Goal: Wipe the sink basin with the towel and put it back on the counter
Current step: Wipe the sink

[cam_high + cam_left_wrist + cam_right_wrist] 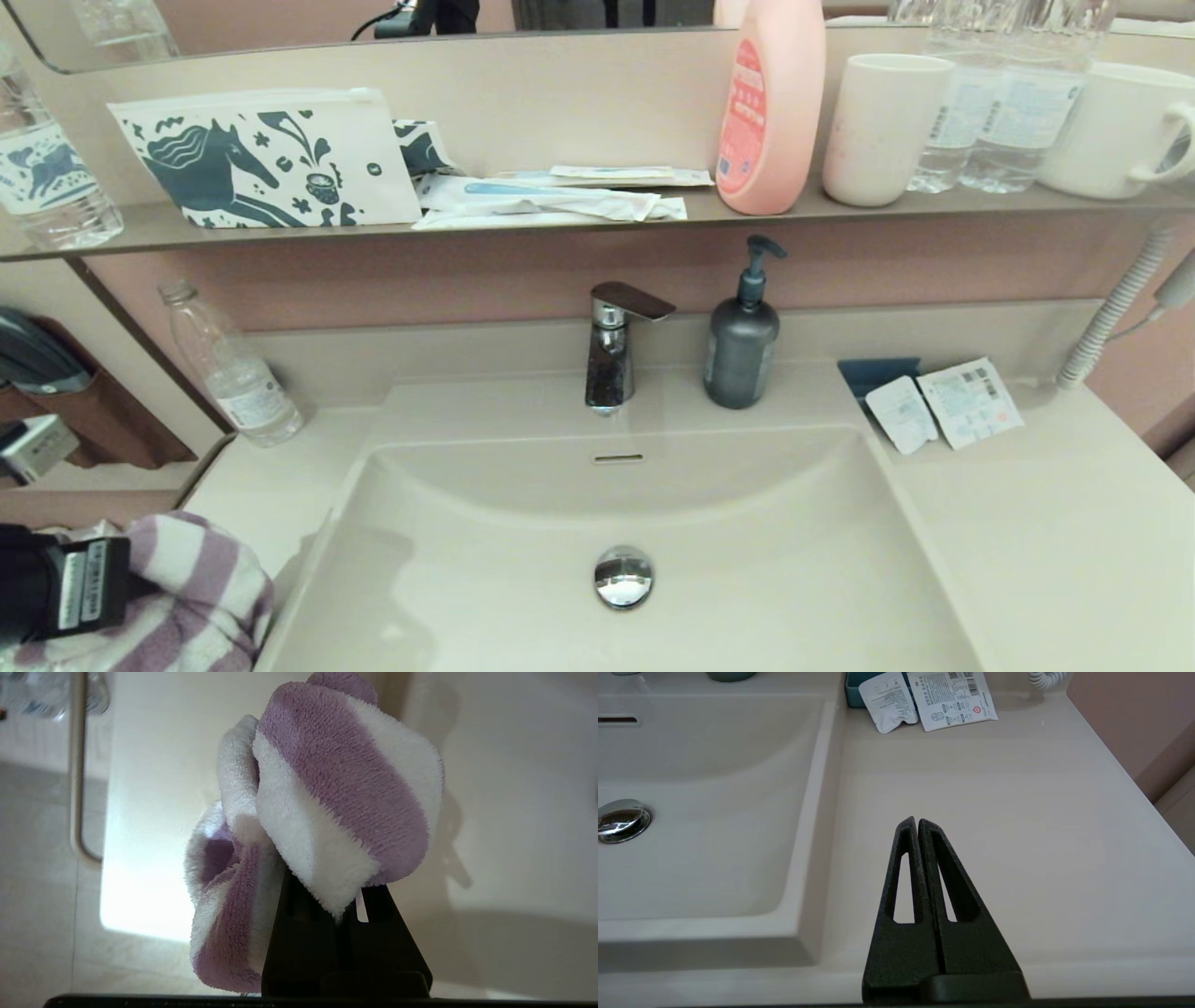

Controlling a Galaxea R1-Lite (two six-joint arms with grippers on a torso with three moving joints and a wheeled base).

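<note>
1. so, the left gripper (345,905) is clamped on the bunched purple-and-white striped towel (336,793), held over the counter (252,485) just left of the sink basin (747,560).
2. whether the basin has been wiped yet, i cannot tell; it looks dry and bare around the chrome drain plug (623,577).
3. the towel is not yet laid down on the counter.
4. the right gripper (917,826) is pressed closed on nothing, parked over the right counter.

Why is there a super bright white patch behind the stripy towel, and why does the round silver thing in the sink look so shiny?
In the left wrist view, light glares off the counter behind the towel, held by the left gripper, which casts a soft shadow. In the head view, the chrome drain plug mirrors the room light. In the right wrist view, the right gripper hangs over evenly lit counter.
</note>
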